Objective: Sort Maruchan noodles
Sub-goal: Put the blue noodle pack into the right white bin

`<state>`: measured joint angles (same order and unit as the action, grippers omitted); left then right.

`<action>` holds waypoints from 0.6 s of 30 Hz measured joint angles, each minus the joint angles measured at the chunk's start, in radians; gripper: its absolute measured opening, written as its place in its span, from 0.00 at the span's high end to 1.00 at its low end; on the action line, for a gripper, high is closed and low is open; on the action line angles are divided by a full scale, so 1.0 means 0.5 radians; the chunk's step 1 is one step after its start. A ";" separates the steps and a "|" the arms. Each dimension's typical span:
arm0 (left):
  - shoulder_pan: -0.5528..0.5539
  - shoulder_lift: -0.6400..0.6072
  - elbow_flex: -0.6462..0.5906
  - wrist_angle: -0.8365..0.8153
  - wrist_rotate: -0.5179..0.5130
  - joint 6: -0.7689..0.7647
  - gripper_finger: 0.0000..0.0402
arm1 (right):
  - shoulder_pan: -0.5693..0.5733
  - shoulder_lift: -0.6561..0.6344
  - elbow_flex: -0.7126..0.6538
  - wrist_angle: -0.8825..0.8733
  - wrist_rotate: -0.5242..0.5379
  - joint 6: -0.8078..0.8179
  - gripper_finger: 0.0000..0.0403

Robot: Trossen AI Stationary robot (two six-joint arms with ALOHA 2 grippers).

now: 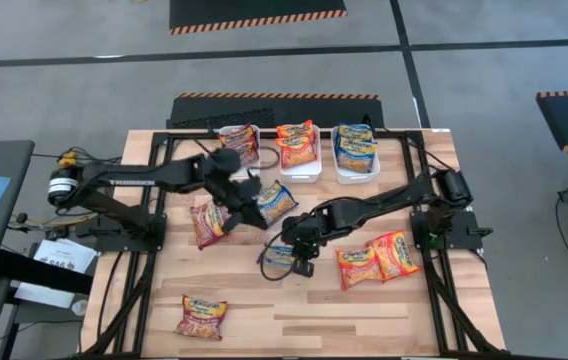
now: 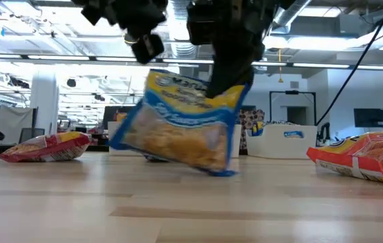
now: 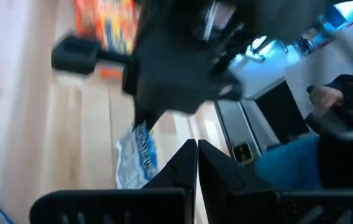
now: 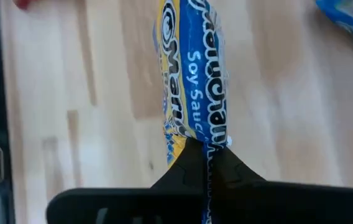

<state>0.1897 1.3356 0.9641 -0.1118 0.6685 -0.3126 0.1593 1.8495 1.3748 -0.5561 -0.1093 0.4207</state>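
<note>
The Maruchan noodles lie scattered on the wooden table: maroon packets (image 1: 207,222) (image 1: 201,317), two orange ones (image 1: 359,267) (image 1: 396,253) and a blue one (image 1: 278,200). Another blue packet (image 2: 181,125) hangs from my right gripper (image 1: 302,252), which is shut on it near the table's middle. Above the table, beside the lying blue packet, my left gripper (image 3: 196,155) is shut with nothing in it. Three white bins along the far edge hold maroon (image 1: 239,145), orange (image 1: 297,148) and blue (image 1: 356,150) packets. My right gripper pinches the blue packet's end seam at one upper corner (image 4: 196,142) between its two fingers. The fingers come from above, slanting down. The packet hangs tilted below them, edge-on to the wrist camera. Whether its lower corner (image 2: 222,170) touches the table I cannot tell.
The arms' black frame rails (image 1: 149,250) (image 1: 444,270) run along both sides of the table. A person's hand (image 3: 325,96) shows beyond the table in the left wrist view. Bare wood lies along the near edge (image 1: 344,320).
</note>
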 joint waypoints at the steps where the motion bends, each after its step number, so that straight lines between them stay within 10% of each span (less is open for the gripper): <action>1: 0.023 -0.030 0.016 0.000 0.000 0.030 1.00 | -0.015 -0.010 0.014 -0.053 0.002 -0.033 0.98; 18: 0.416 -0.269 0.110 -0.009 -0.458 0.256 1.00 | -0.955 -0.791 0.050 -1.080 0.316 -1.105 0.98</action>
<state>0.3975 1.2011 1.0191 -0.1165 0.4395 -0.1844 -0.3181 1.4539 1.3998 -1.0959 0.0485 -0.1320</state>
